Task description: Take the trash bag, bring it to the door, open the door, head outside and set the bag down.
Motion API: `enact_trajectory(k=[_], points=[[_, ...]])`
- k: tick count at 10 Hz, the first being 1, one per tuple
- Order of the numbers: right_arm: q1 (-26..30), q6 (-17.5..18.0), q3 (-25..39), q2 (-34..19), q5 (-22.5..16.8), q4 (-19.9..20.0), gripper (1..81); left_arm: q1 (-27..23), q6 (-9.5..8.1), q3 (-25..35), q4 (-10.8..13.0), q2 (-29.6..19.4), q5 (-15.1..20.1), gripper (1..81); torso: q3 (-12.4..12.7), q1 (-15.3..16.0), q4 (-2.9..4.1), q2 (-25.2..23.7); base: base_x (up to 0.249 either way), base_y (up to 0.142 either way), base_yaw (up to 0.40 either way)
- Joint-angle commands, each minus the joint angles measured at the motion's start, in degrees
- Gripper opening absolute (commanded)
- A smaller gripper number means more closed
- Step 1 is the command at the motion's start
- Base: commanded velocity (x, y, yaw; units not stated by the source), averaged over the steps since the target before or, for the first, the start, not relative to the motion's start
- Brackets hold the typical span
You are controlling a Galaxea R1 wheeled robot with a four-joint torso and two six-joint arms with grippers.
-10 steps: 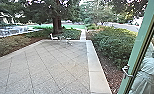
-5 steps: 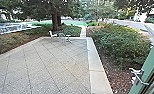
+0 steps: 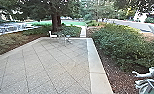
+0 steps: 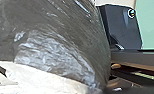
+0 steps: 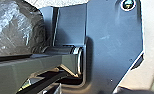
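Outside, one dark trash bag [image 5: 18,28] sits beside the robot's body plate [image 5: 110,45] — I cannot tell how it lies relative to either tool, or whether each is wide, narrow or gripping. One white chair [image 3: 53,35] stands on the patio [image 3: 55,66] — one bush-lined walkway beyond.

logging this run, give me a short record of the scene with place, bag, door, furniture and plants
place: paved yard, pale border along its right side
bag: dark trash bag, bulging, shiny; what holds it, cannot tell
door: metal handle, head view's lower right
furniture: pale chair near the paving's far end
plants: bushes beyond the border; tree trunk behind the chair
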Motion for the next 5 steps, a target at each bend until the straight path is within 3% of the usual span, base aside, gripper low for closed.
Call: enact_trajectory(k=[1,5], points=[[1.51,0.0,0.26,0.36,-3.41,0.1,81.1,-1.27,0.17,0.37,0.38,-0.1,4.13,1.0,0.0,0.0,0.0,0.0,0.157,0.0,0.0],[1.68,0.0,0.26,0.27,-3.32,0.1,81.1,-1.27,0.17,0.37,0.29,-0.19,4.13,1.0,0.0,-0.11,0.0,-0.04,0.157,0.0,0.0]])
